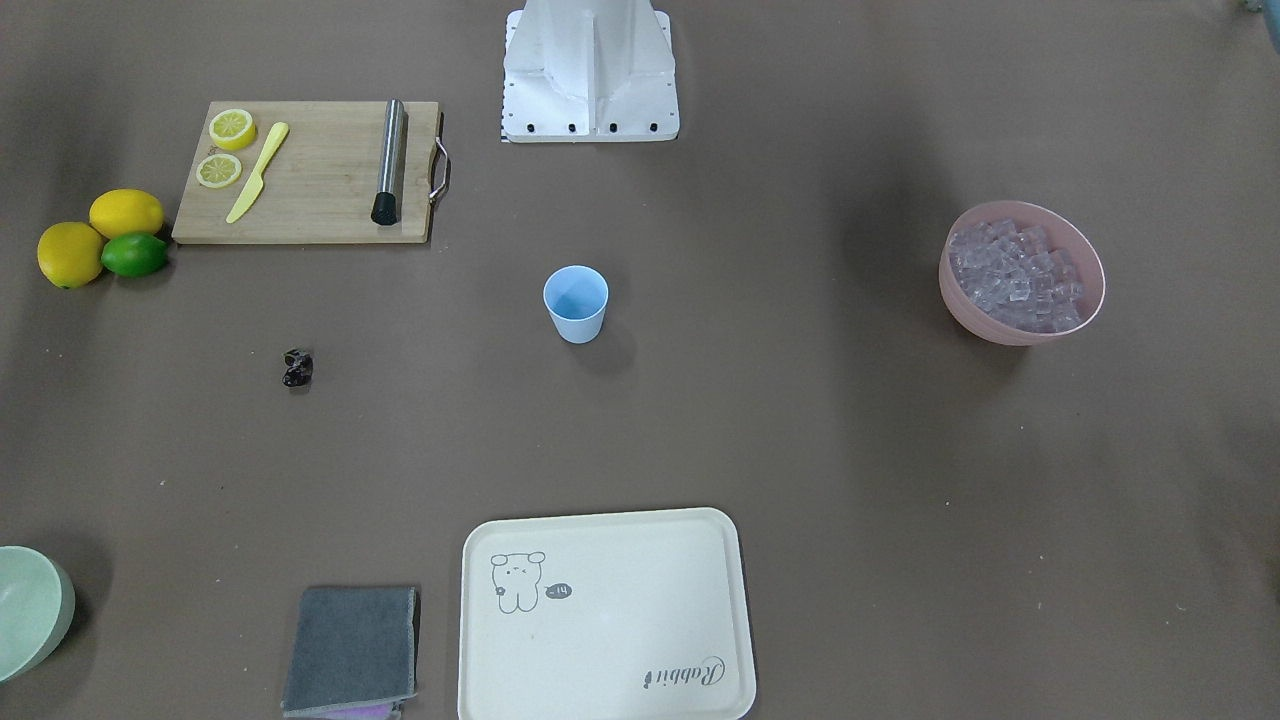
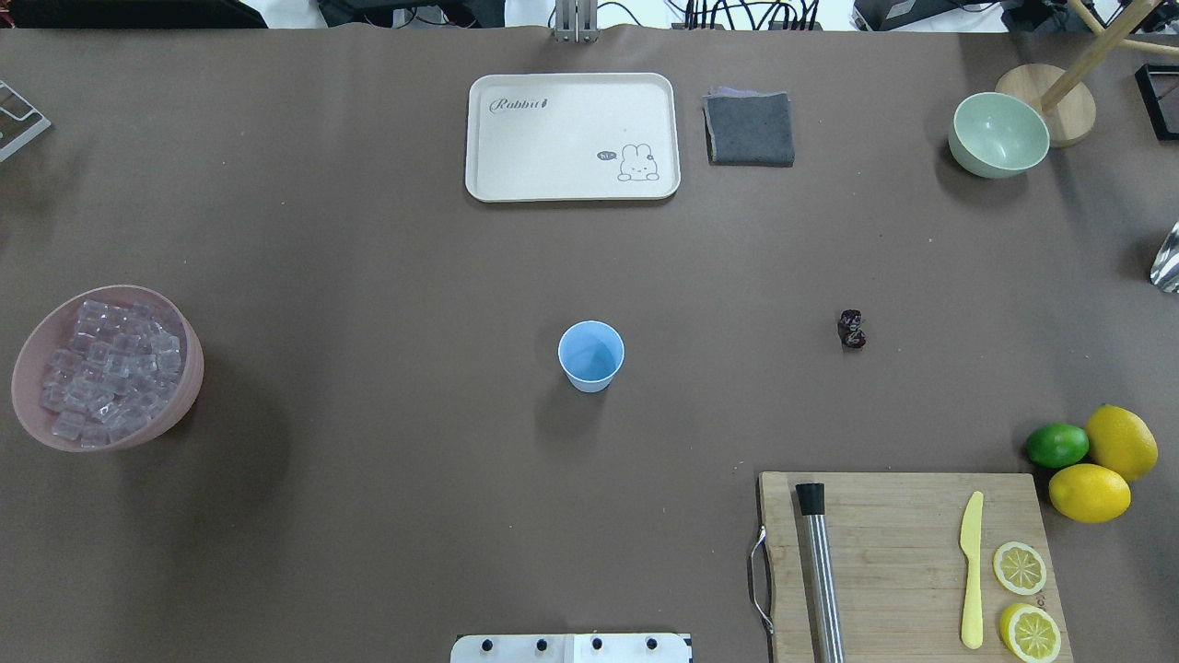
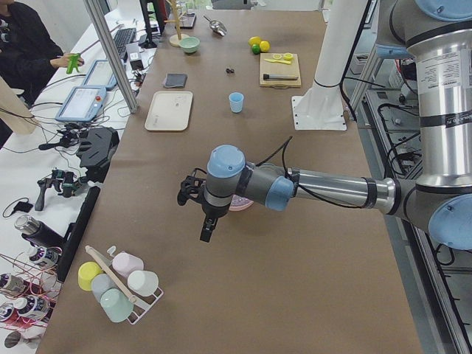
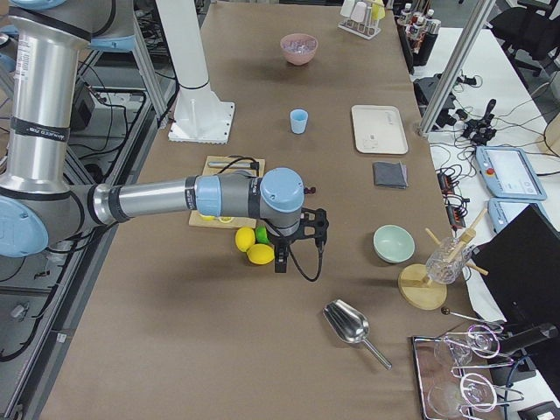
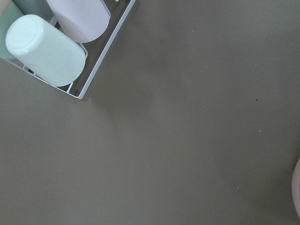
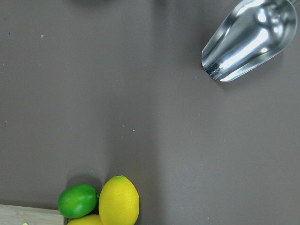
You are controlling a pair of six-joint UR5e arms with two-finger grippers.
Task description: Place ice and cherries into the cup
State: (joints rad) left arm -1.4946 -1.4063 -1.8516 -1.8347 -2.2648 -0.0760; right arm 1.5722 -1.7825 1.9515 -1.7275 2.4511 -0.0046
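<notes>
The light blue cup (image 2: 590,356) stands upright and empty at the table's middle; it also shows in the front view (image 1: 576,304). The ice (image 2: 106,368) fills a pink bowl (image 2: 189,387) at the overhead view's left edge. The cherries (image 2: 851,329), a tiny dark lump, lie on the table to the cup's right. My left gripper (image 3: 186,193) shows only in the left side view, hovering beside the pink bowl, away from the cup; I cannot tell whether it is open or closed. My right gripper (image 4: 282,248) shows only in the right side view, near the lemons; I cannot tell whether it is open or closed.
A cutting board (image 2: 903,543) holds a muddler, a yellow knife and lemon slices. Lemons (image 2: 1090,493) and a lime (image 2: 1056,445) lie beside it. A cream tray (image 2: 571,136), grey cloth (image 2: 750,129) and green bowl (image 2: 998,134) sit at the far edge. A metal scoop (image 6: 248,40) and cup rack (image 5: 47,47) lie at the table's ends.
</notes>
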